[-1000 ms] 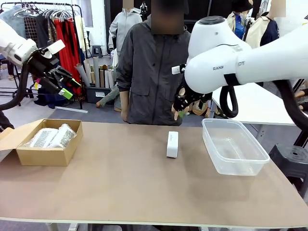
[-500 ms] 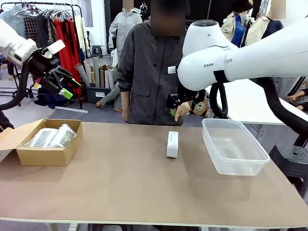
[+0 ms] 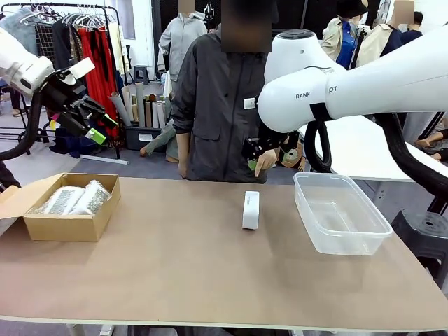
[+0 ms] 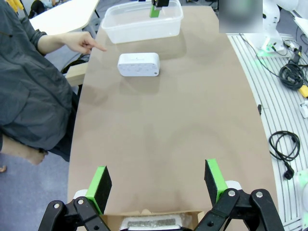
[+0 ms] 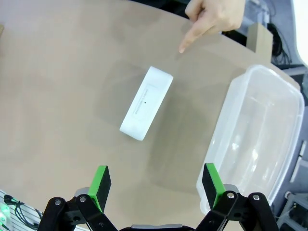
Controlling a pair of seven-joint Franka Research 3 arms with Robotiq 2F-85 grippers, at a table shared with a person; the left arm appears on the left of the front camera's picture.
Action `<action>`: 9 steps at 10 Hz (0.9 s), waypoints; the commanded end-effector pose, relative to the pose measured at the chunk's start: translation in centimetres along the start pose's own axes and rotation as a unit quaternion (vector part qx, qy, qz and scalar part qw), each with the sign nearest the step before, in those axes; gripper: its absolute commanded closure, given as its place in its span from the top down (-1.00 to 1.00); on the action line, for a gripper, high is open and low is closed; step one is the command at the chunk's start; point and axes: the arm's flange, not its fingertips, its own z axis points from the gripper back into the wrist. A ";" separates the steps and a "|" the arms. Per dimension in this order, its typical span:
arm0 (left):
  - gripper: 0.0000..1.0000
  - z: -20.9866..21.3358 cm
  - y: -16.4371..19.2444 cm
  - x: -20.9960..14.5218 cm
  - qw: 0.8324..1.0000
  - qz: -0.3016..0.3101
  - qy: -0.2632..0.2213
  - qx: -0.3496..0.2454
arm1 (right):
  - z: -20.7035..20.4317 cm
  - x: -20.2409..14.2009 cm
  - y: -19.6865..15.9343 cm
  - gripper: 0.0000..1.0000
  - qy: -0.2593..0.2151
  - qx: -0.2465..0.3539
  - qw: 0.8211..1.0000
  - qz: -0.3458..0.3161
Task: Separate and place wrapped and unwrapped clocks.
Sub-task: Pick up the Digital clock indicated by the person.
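- Your left gripper [image 3: 103,127] is hanging wide open, upper left of the front view.
- Your right gripper [image 5: 155,185] is gaping wide, facing the smooth white rectangular block [image 5: 146,103] mid-frame.
- Two lumpy white bubble-wrap bundles [image 3: 66,200] are lying in the brown cardboard box [image 3: 63,227], left.

Front camera looks across the table [image 3: 175,280] at the person [image 3: 217,105]. Both wrist cameras look down, the left probably from farther off, sharing the bare clock [image 4: 138,64] and clear tub [image 4: 115,32].

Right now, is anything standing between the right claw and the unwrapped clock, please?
Nothing visible does: the right claw hangs open above the unwrapped clock; the person's pointing hand lies beyond it.
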 end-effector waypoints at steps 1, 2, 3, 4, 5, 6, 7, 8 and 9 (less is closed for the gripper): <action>1.00 0.1 -0.2 0.1 1.000 -0.001 0.000 0.001 | 0.2 -0.2 -0.2 1.00 -0.003 -0.011 1.000 0.002; 1.00 0.1 -0.2 0.1 1.000 -0.001 0.000 0.001 | 0.2 -0.2 -0.2 1.00 -0.003 -0.011 1.000 0.002; 1.00 0.1 -0.2 0.1 1.000 -0.001 0.000 0.001 | 0.2 -0.2 -0.2 1.00 -0.003 -0.011 1.000 0.002; 1.00 0.1 -0.2 0.1 1.000 -0.001 0.000 0.001 | 0.0 0.0 0.0 1.00 0.000 0.000 1.000 0.000; 1.00 0.1 -0.2 0.1 1.000 -0.001 0.000 0.001 | -1.3 0.9 0.5 1.00 0.024 0.005 0.998 -0.065; 1.00 0.1 -0.2 0.1 1.000 -0.001 0.000 0.001 | -2.3 1.6 0.8 1.00 0.042 0.007 0.993 -0.113; 1.00 0.1 -0.2 0.1 1.000 -0.001 0.000 0.001 | -3.6 2.4 1.1 1.00 0.065 0.003 0.986 -0.151; 1.00 0.1 -0.2 0.1 1.000 -0.001 0.000 0.001 | -4.7 3.2 1.1 1.00 0.072 0.000 0.980 -0.186; 1.00 0.1 -0.2 0.1 1.000 -0.001 0.000 0.001 | -6.0 3.9 1.0 1.00 0.072 -0.006 0.973 -0.219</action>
